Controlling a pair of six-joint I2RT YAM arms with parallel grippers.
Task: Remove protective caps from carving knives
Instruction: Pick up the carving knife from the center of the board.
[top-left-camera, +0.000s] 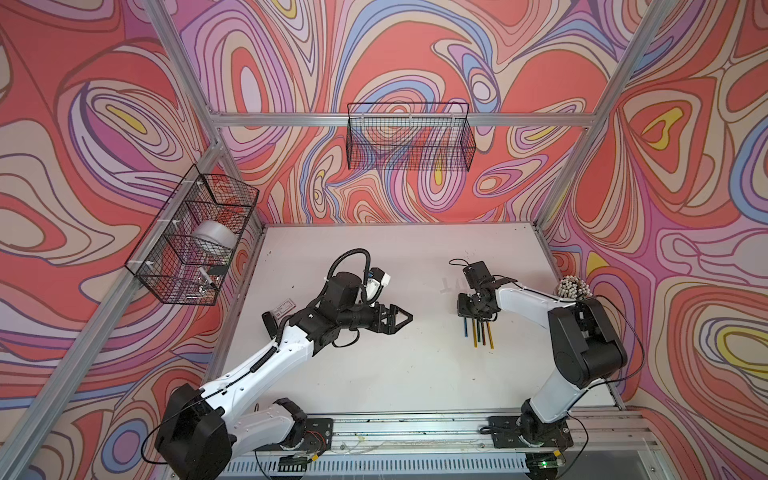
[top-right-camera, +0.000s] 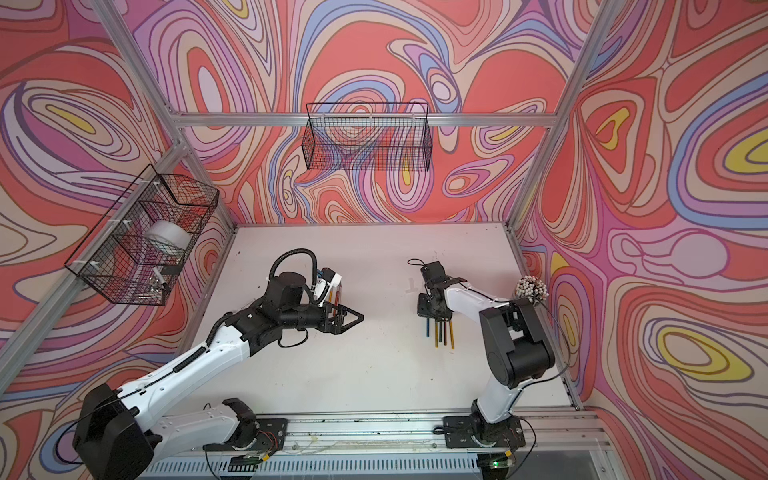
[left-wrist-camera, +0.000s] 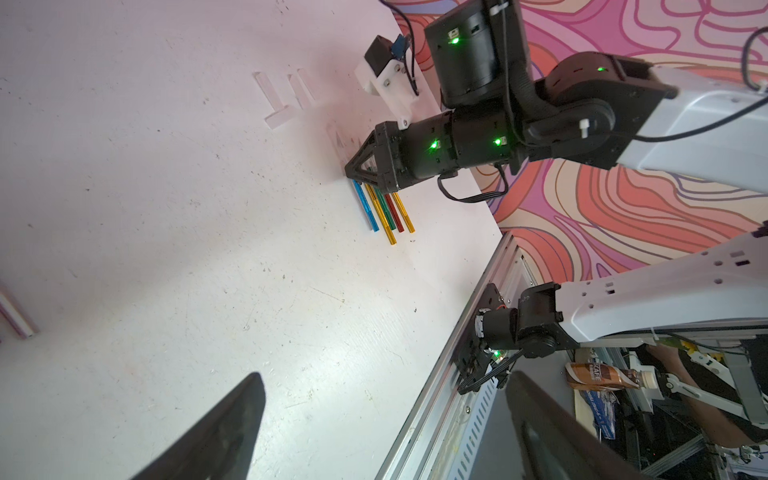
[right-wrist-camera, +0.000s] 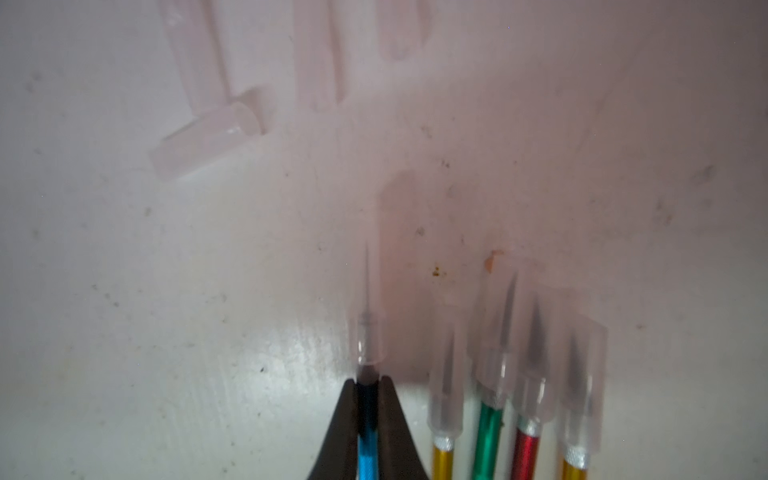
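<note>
Now, right gripper (right-wrist-camera: 368, 382): jaws clamped on the blue knife (right-wrist-camera: 366, 455), pinching its handle just behind the cap; in both top views the wrist hides the fingertips.
Blue knife's place: flat on the table (top-left-camera: 415, 374), at one end of a row of carving knives, its handle (top-left-camera: 464, 328) sticking out from under the right wrist.
Blue knife's cap (right-wrist-camera: 370, 332): translucent, seated on the blade, with the thin point showing through it.
Other knives: four lie just beside the blue knife and parallel to it, all on one side: gold (right-wrist-camera: 442, 461), green (right-wrist-camera: 490, 432), red (right-wrist-camera: 525, 453), gold (right-wrist-camera: 575, 469).
Their caps (right-wrist-camera: 446, 386): one on each blade.
Loose caps (right-wrist-camera: 203, 137): several empty tubes lie on the table beyond the blue knife's tip, apart from it; one lies crosswise against the end of another.
Left gripper (left-wrist-camera: 384, 376): jaws wide apart with nothing between them; well apart from the blue knife, on the side away from the four other knives, tips turned toward it.
Cup of white-tipped sticks (top-left-camera: 573, 286): well apart from the blue knife, past the four other knives, behind the right arm.
</note>
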